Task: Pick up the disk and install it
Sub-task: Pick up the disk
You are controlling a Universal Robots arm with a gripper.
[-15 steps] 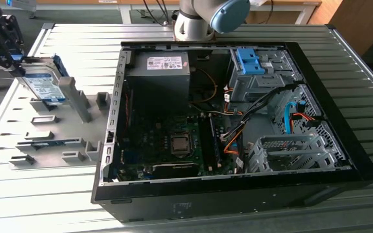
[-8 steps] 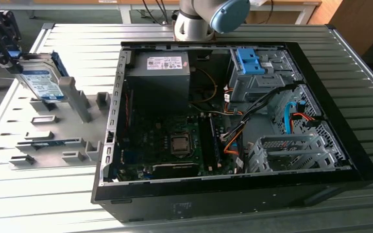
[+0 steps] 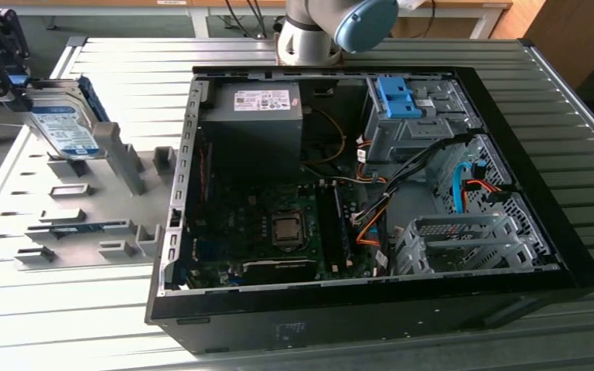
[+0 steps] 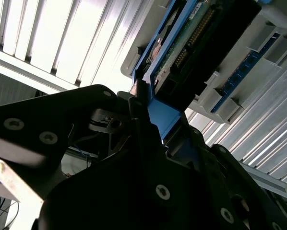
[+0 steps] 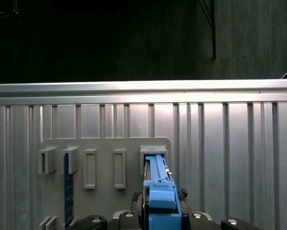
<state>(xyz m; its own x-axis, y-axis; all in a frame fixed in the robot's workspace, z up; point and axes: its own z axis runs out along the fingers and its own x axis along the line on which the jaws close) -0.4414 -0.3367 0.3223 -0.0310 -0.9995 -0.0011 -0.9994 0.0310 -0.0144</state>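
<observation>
The disk (image 3: 65, 127), silver with a white-and-blue label and a blue carrier bracket, stands on edge at the exterior view's far left. My gripper (image 3: 27, 94) is shut on its upper end. Its lower end sits at a raised slot (image 3: 70, 166) of the grey holder plate (image 3: 29, 201); whether it rests inside the slot is unclear. In the second wrist view, the black fingers (image 4: 138, 120) clamp the blue bracket, and the disk (image 4: 182, 52) shows its green circuit side. The first wrist view looks along the disk's blue edge (image 5: 158, 184) from the gripper (image 5: 160, 218) toward the holder slot (image 5: 153, 152).
The open computer case (image 3: 544, 232) lies on the ribbed metal table, to the exterior view's right of the holder. Inside are a grey power-supply box (image 3: 250, 124), the motherboard (image 3: 276, 232) and a grey drive cage with a blue clip (image 3: 401, 97). The arm's base (image 3: 323, 31) stands behind.
</observation>
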